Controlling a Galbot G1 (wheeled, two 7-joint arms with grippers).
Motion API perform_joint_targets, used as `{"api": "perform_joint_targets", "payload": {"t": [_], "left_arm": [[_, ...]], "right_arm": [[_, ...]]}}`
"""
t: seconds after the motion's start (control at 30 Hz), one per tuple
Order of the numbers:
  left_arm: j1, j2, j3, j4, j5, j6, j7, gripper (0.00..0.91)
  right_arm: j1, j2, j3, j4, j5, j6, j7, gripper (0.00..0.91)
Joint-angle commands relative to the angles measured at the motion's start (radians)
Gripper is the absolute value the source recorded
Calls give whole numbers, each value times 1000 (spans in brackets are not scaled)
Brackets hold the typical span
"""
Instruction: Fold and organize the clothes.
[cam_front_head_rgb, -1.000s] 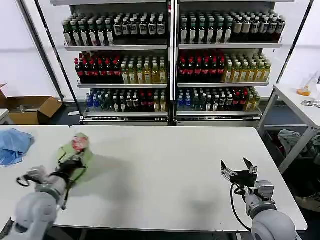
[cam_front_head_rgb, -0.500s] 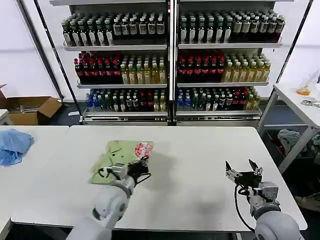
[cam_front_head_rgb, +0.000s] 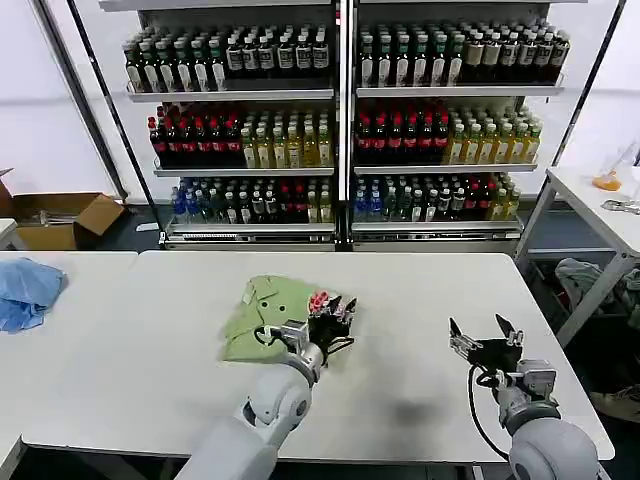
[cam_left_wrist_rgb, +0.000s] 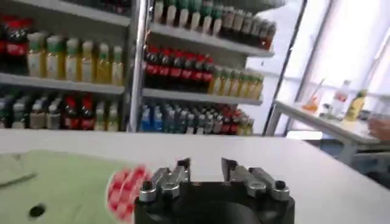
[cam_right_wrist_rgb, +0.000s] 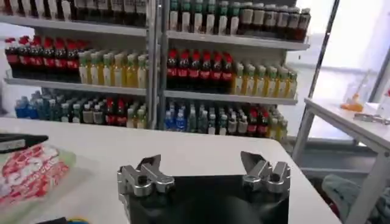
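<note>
Both arms are smooth, rounded pale-grey shells. The left gripper (cam_front_head_rgb: 333, 312) is black, with short dark fingers on silver metal knuckle blocks, each with a round dark screw head or pivot (cam_left_wrist_rgb: 146, 196). Thin black cables loop around the wrist behind it. The right gripper (cam_front_head_rgb: 484, 331) has the same black body, silver brackets (cam_right_wrist_rgb: 141, 178) and dark pointed fingertips; a black cable hangs in a loop below its grey wrist, possibly with a small connector.

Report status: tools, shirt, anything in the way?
Left tool open, at the shirt's right edge by the red patch. Right tool open, idle over bare table. Shirt lying flat mid-table, nothing blocking.
</note>
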Motion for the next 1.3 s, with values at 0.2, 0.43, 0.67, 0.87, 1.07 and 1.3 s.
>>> {"api": "perform_joint_targets", "payload": {"t": [0.2,0.43,0.67,0.87,1.07,1.3], "left_arm": [[160,112,-237,-177,44,-233,-17,907],[297,184,-442,-239,67,-237,-27,907],[399,175,-524,-266,84,-245,-29,907],[421,174,-552,-271,80,-246,-33,907],[429,165,-553,-274,80,-245,-33,907],[432,161,-551,-269,80,-245,-32,907]], "right_arm": [[212,78,-252,-101,144,52,68,907],[396,210,-427,-264,240,63,144,907],[515,331,-526,-419,305,73,205,907],[546,402,-553,-507,315,86,226,907],[549,469,-566,-573,295,99,225,907],[566,507,-558,-645,268,123,243,50]]}}
